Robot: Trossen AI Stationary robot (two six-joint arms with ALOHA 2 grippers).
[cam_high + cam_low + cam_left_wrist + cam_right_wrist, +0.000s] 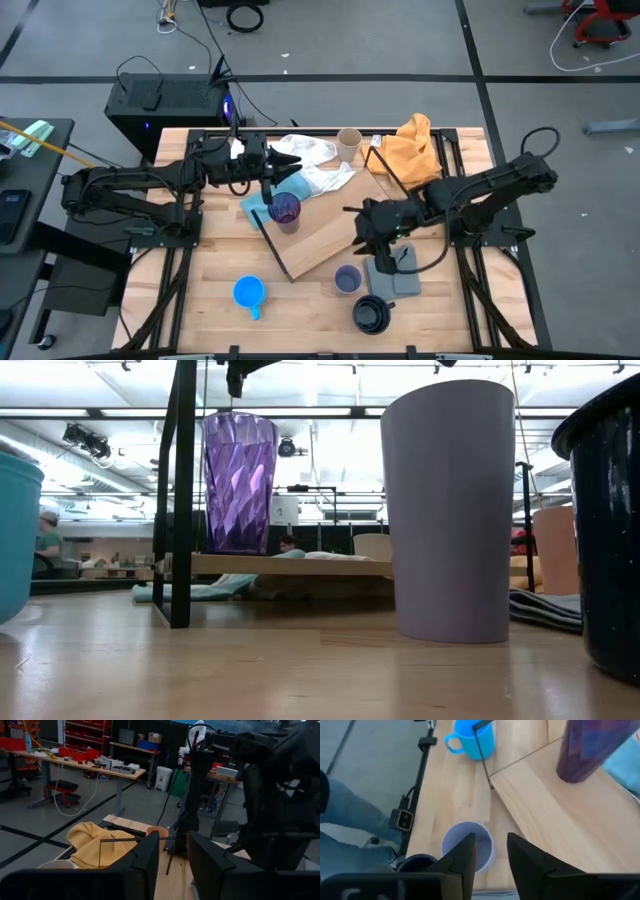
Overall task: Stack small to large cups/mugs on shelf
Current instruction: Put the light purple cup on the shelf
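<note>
1. High view showed no readable writing; a slatted wooden bench (200,300) stood on grey floor.
2. The faceted purple tumbler (286,210) stood upright on the light-wood shelf (320,235).
3. The left tool (283,163) hovered just beside it, released.
4. The right tool (358,232) hung with jaws apart above the lavender cup (347,279).

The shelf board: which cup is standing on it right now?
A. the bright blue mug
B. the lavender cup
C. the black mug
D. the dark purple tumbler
D: only the dark purple tumbler stands upright on the shelf board, near its left end; the bright blue mug, lavender cup and black mug all sit on the tabletop in front of it.
</note>
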